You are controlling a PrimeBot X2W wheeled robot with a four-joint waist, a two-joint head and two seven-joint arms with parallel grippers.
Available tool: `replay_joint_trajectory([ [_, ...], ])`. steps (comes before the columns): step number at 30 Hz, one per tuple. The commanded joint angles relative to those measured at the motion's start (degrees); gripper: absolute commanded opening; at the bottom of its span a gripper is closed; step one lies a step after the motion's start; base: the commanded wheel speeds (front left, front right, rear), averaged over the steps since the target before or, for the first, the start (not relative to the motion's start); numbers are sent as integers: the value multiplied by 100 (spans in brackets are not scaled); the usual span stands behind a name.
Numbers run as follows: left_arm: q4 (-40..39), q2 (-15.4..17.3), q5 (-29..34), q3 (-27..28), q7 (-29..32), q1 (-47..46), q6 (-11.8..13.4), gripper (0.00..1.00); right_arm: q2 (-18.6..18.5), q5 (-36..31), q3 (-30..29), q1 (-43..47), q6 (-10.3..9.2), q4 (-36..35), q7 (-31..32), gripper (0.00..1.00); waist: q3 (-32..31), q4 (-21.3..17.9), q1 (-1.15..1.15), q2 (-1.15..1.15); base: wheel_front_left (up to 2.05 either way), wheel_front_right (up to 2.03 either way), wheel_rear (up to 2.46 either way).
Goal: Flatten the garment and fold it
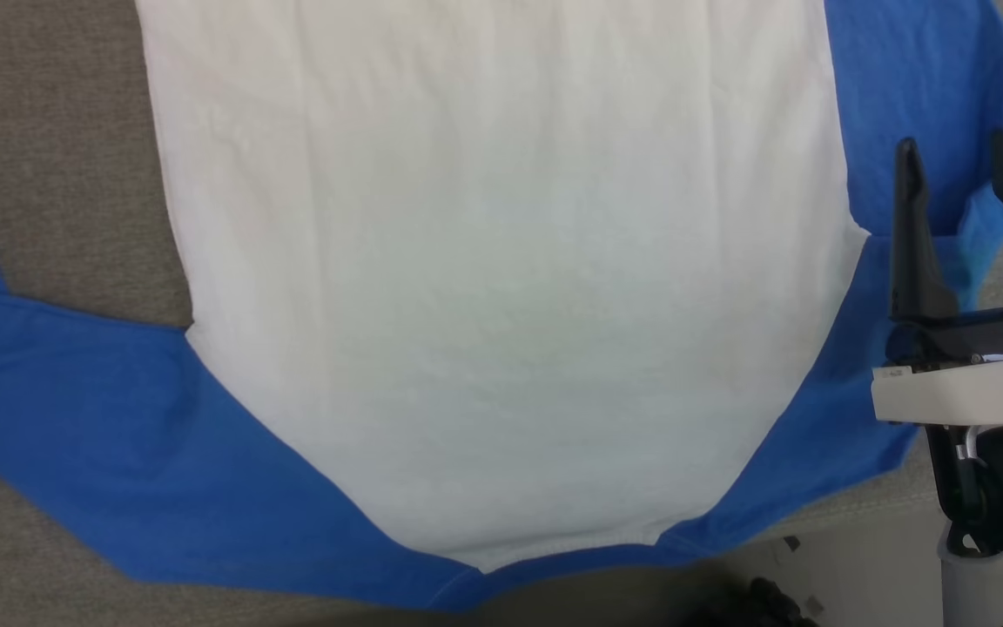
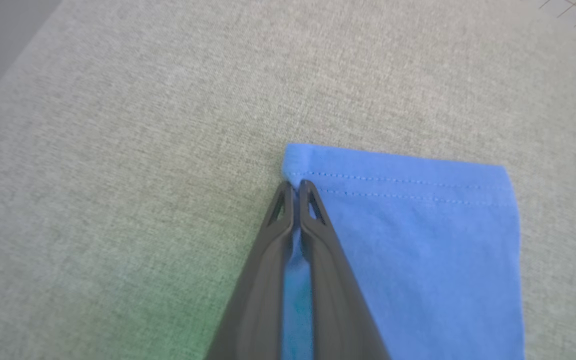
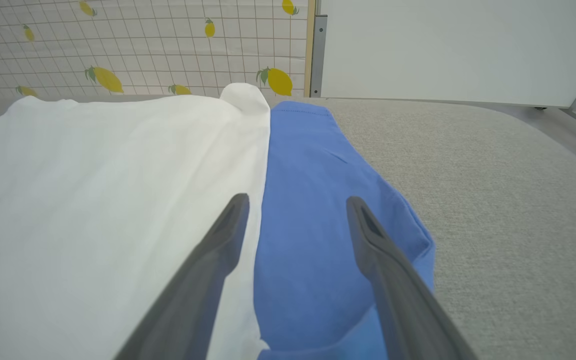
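At sleeve hem (image 2: 398,181), left gripper (image 2: 294,186) clamped on garment (image 2: 418,260); right gripper (image 1: 954,144) spread wide.

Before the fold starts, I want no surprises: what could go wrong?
The left end effector pinches only the blue sleeve corner of the white-and-blue cotton T-shirt; that thin grip might slip. The right end effector hangs open over the other, rumpled sleeve, so a one-sided pull could skew the shirt.

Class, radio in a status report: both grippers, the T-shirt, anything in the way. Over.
Left gripper shut on blue sleeve cuff. Right gripper open over the other sleeve, gripping nothing. T-shirt spread on grey surface, unfolded. No obstruction seen.
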Motion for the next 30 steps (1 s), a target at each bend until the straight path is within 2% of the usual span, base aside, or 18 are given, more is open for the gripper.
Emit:
replay_joint_trajectory([
  [1,77,-92,40,3,-215,130,-90,0,-2,18,0,-78,-9,24,-21,100,-214,101,-1,0,0,0,0],
  [4,200,-170,148,58,-1141,31,-421,0,-2,17,-6,-29,-9,99,2,100,-635,244,-1,0,0,0,0],
  [9,306,-243,374,-69,-1960,-64,-694,0,-2,1,-66,115,-9,171,92,100,-1287,388,-1,0,0,0,0],
  [13,146,-372,557,-358,-2327,-150,-869,0,-2,1,-146,309,-9,183,211,100,-1767,446,-1,0,0,0,0],
  [16,-145,-589,622,-679,-2393,-197,-988,0,-2,7,-200,468,-9,166,303,100,-2079,460,-1,0,0,0,0],
  [22,-982,-1264,693,-1608,-2195,-208,-1175,0,-2,51,-303,763,-9,79,455,100,-2558,412,-1,0,0,0,0],
  [27,-1682,-2267,675,-2599,-2064,-32,-1122,0,-2,99,-341,934,-9,-1,556,100,-2782,363,-1,0,0,0,0],
  [30,-1688,-2824,652,-3150,-2072,56,-1134,0,-2,137,-331,980,-9,-42,595,100,-2811,301,-1,0,0,0,0],
])
